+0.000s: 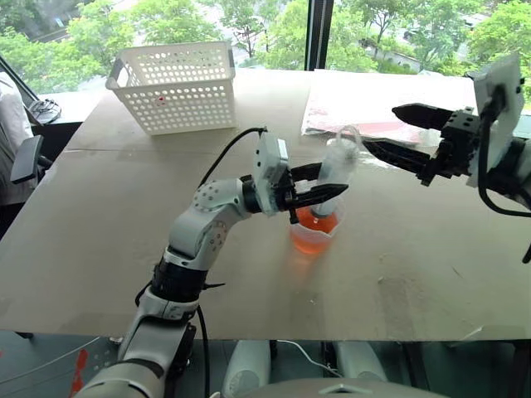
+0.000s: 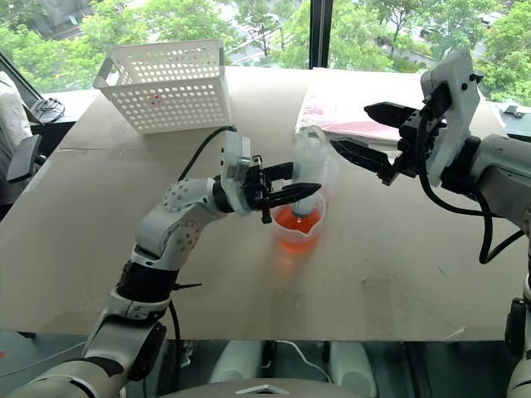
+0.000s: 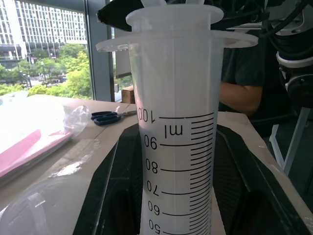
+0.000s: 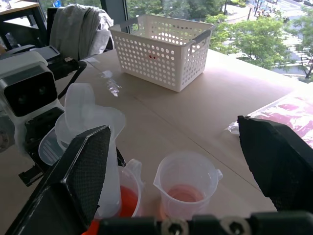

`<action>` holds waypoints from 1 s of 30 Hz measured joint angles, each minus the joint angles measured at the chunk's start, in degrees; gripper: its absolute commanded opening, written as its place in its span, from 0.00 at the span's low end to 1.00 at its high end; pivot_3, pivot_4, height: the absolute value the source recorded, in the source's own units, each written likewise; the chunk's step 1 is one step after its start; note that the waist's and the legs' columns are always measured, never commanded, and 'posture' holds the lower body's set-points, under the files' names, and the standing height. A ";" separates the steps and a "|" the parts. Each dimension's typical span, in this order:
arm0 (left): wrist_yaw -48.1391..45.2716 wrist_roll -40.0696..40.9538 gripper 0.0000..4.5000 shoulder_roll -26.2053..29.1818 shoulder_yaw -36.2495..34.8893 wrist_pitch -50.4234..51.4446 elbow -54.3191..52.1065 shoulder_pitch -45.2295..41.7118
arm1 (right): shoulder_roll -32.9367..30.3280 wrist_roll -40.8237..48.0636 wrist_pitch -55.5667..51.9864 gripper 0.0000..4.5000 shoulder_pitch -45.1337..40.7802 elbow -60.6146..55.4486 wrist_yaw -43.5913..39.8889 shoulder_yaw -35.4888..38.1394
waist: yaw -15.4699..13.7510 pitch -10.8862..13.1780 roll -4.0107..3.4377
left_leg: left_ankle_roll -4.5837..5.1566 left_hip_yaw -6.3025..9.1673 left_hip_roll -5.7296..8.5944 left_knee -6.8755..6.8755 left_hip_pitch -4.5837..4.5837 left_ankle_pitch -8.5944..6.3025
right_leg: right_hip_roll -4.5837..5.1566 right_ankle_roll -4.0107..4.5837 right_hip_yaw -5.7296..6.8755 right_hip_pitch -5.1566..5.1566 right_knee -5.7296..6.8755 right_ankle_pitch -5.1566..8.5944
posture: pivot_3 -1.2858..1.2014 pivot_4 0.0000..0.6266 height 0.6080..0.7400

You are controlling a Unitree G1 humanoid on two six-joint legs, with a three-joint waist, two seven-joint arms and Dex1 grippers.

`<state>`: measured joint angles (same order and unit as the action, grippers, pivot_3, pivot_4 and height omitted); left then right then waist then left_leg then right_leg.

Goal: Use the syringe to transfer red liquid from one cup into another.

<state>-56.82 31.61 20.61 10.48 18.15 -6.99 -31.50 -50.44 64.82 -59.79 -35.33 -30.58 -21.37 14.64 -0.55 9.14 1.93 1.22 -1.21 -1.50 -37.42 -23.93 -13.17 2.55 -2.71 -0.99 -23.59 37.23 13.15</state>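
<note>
Syringe [image 1: 338, 166] stands upright in the cup of red liquid [image 1: 314, 234], pinched around its barrel by the left gripper [image 1: 328, 184], whose two black fingers reach in level from the side. That side-on hold appears chosen to keep the top of the syringe free and its nozzle down in the red liquid [image 1: 314, 222], though the tip itself is hidden behind the cup wall and the fingers. The left wrist view looks up the printed scale; the barrel reads white and empty, and the plunger's flange sits close on the barrel's flange, so I judge that nothing has been drawn up yet. The right gripper [image 1: 382, 128] hangs in the air just beside the syringe's top, touching nothing, its fingers spread wide and pointing toward the plunger. This looks like the stance for taking the plunger head and pulling it up while the left holds the barrel steady. A second clear cup [image 4: 171, 182] with a small pouring lip stands just beside the first on the counter [image 1: 99, 232], holding no more than a faint pink film at its bottom, near enough that the filled syringe would need only a short swing across. A white perforated basket [image 1: 174, 87] and a pink packet in plastic wrap [image 1: 357, 104] lie further back, well apart from the cups and out of the arms' way.
</note>
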 measured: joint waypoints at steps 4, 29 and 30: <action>-1.00 -1.08 0.29 -0.25 0.33 -0.62 0.62 0.33 | -1.64 1.05 -0.08 1.00 2.63 -0.89 -0.69 1.53 | -0.07 0.00 0.00 | 0.00 0.02 -0.01 -0.01 0.00 0.00 | -0.03 -0.01 0.02 0.00 0.01 0.00 | 0.52 0.24 1.00; -1.38 -4.64 0.29 -1.04 0.21 -2.39 1.98 1.19 | -0.62 14.71 -1.13 0.62 -0.04 -2.09 10.85 -3.81 | -0.10 -0.01 -0.01 | 0.01 0.05 -0.09 -0.01 0.02 -0.01 | -0.11 -0.01 -0.07 0.01 -0.09 0.00 | 0.52 0.24 1.00; -1.28 -4.77 0.29 -1.04 0.21 -2.40 1.97 1.19 | -0.47 14.73 -1.12 0.62 -0.52 -2.03 11.10 -4.08 | -0.10 -0.01 -0.02 | 0.01 0.05 -0.10 -0.01 0.02 -0.01 | -0.11 -0.01 -0.07 0.01 -0.09 0.00 | 0.52 0.24 1.00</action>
<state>-58.10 26.83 19.57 10.69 15.76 -5.01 -30.31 -50.91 79.55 -60.92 -35.85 -32.62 -10.27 10.56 -0.65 9.12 1.91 1.23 -1.15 -1.60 -37.43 -23.91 -13.17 2.43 -2.72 -1.06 -23.58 37.14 13.16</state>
